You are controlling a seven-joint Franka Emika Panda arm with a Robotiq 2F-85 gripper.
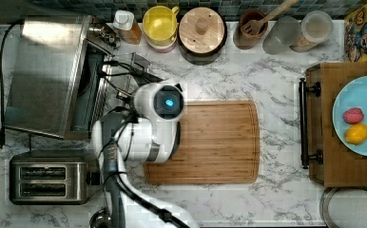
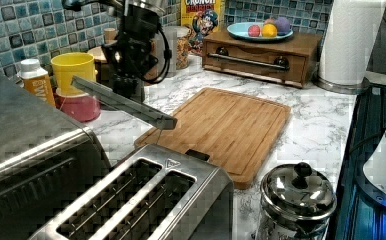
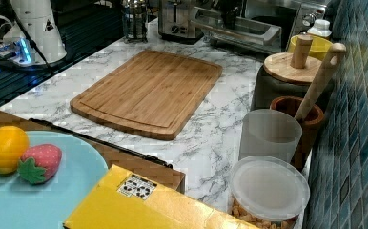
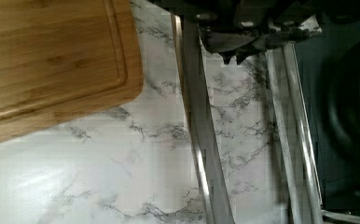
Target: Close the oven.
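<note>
The oven (image 1: 43,71) sits at the top view's left edge of the marble counter (image 1: 276,194), just above the two-slot toaster (image 1: 48,179). Its door (image 2: 123,102) hangs open, partly raised, with the bar handle (image 4: 201,130) out over the marble beside the wooden cutting board (image 1: 210,142). The gripper (image 4: 236,49) is right at the door's handle – honestly can't tell if it's clamped on it or loose – the black arm (image 2: 136,40) stands over the door in the left view.
</note>
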